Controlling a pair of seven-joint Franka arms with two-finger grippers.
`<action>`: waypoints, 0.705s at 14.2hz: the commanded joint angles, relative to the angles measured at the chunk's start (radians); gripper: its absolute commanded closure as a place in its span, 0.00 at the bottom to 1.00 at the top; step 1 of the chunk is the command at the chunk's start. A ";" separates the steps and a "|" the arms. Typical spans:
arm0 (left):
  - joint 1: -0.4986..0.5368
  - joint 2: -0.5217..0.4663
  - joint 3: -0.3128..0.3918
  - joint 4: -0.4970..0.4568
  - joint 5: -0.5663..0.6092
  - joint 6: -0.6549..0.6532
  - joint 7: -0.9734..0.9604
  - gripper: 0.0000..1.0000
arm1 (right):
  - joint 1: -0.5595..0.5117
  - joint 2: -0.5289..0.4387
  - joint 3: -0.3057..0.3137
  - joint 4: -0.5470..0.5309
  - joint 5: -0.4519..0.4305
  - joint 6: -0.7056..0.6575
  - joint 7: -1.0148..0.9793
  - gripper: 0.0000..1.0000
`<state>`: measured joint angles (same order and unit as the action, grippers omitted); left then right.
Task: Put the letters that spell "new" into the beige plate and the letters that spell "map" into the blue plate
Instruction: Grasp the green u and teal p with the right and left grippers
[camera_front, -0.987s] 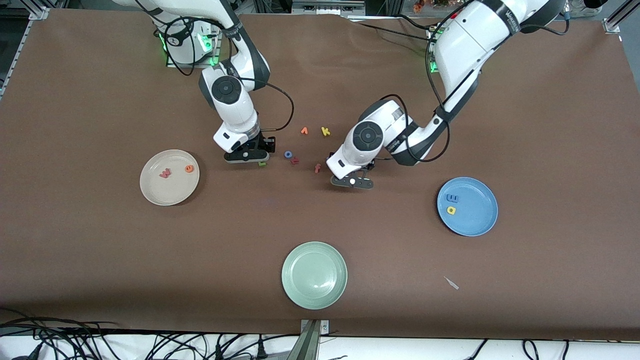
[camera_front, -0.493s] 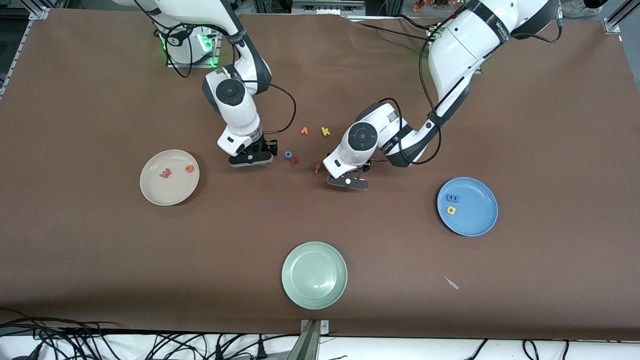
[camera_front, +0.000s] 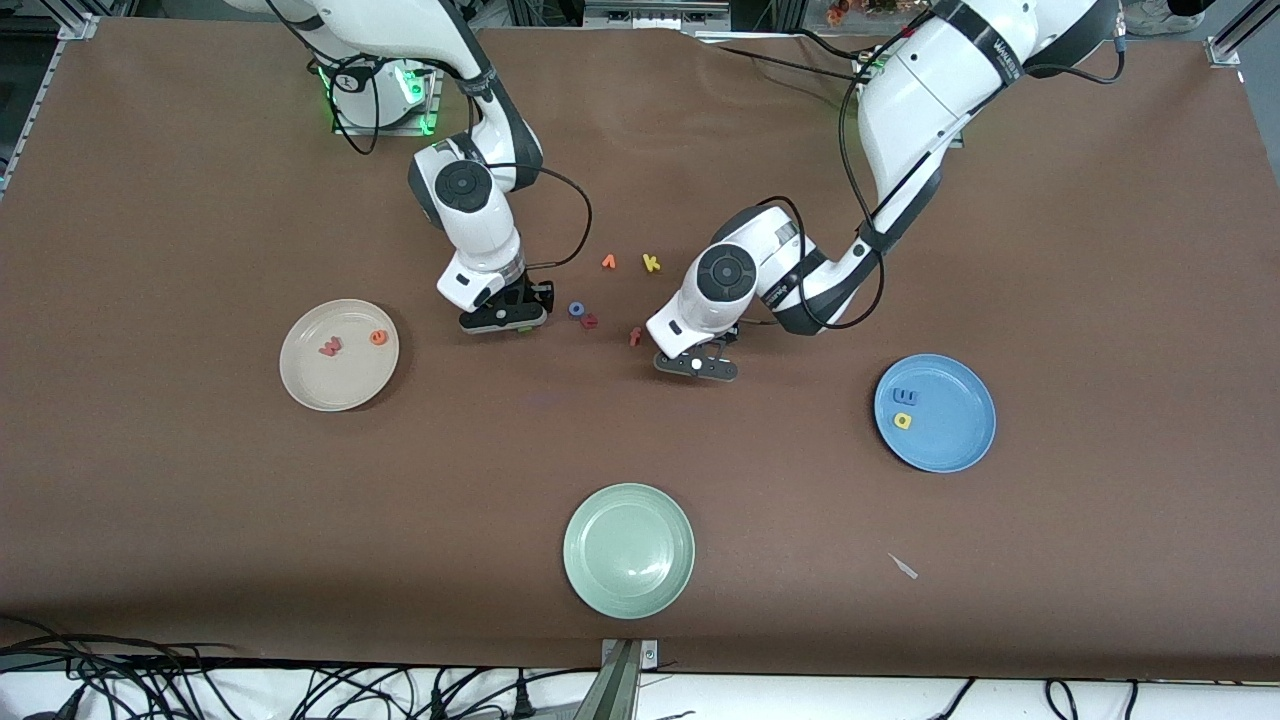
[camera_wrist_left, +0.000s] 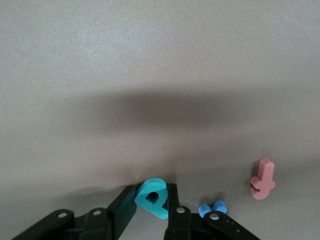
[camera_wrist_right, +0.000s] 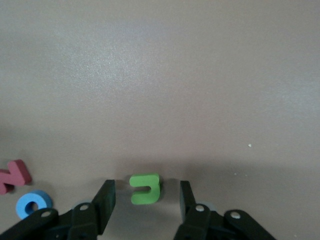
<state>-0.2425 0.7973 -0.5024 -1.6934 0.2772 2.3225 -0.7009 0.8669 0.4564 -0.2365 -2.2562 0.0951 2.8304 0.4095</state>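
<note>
Two letters sit in each task plate from where I watch. In the beige plate (camera_front: 339, 355), left of centre in the front frame, I see the salmon-pink w (camera_front: 330, 346) and the orange e (camera_front: 378, 338). In the blue plate (camera_front: 935, 412), at the right of that frame, lie the blue m (camera_front: 905, 397) and the yellow a (camera_front: 903, 421).

My left gripper (camera_wrist_left: 151, 212) is down at the table near the middle of the front frame, and at the bottom of the left wrist frame its fingers (camera_wrist_left: 125, 207) are pinching the teal p (camera_wrist_left: 154, 198), which stands tilted between them. Just beside it in that frame I see a small blue x (camera_wrist_left: 212, 207) and, a little farther toward the upper right, a pink letter (camera_wrist_left: 262, 179) lying flat.

My right gripper (camera_wrist_right: 145, 202) is low over the table just right of the beige plate in the front frame. Low in the right wrist frame its fingers (camera_wrist_right: 105, 199) are spread, with the green n (camera_wrist_right: 145, 189) lying between them, a gap on each side. At that frame's lower left I see a blue o (camera_wrist_right: 33, 203) and a red letter (camera_wrist_right: 12, 175).

Above centre in the front frame sit an orange letter (camera_front: 608, 262) and a yellow k (camera_front: 651, 263). A pale green plate (camera_front: 628, 550) lies at lower centre.
</note>
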 joint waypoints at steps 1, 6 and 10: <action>0.008 -0.032 0.007 0.015 0.036 -0.081 -0.002 0.99 | 0.011 0.013 -0.004 -0.020 -0.011 0.050 -0.008 0.47; 0.116 -0.156 0.001 0.028 0.034 -0.268 0.131 0.97 | 0.011 0.005 -0.004 -0.019 -0.012 0.050 -0.008 0.75; 0.262 -0.179 0.002 0.029 0.036 -0.348 0.369 0.97 | 0.009 -0.037 -0.029 -0.007 -0.011 -0.014 -0.058 0.83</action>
<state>-0.0504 0.6404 -0.4928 -1.6444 0.2792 2.0043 -0.4496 0.8694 0.4563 -0.2413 -2.2613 0.0945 2.8563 0.3922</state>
